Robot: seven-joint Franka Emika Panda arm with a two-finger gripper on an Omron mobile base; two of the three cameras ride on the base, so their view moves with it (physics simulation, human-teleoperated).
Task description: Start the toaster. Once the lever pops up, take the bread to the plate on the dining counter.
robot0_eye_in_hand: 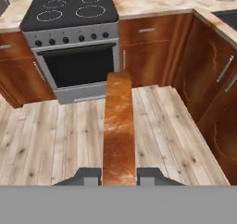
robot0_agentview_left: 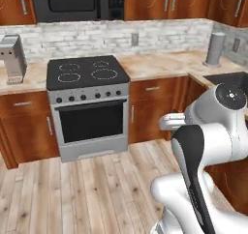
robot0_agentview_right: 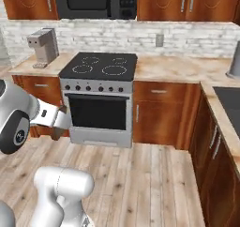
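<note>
- The hand [robot0_eye_in_hand: 119, 176] is closed on the bread [robot0_eye_in_hand: 118, 126], edge-on at centre frame, above wooden floor before the oven [robot0_eye_in_hand: 76, 63].
- Light, stiff and crumbly, the slice looks best pinched gently across its flat faces.

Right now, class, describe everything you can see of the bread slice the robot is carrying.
The bread shows in the hand view, seen edge-on: a narrow, upright strip of mottled reddish-brown crust, glossy in patches, paler near its far end. Its broad faces are turned away. It stands between the jaws of the gripper, whose dark fingertips press its lower end from both sides, with nothing else touching it. It is held in the air above the wooden floor, pointing towards the stove.
</note>
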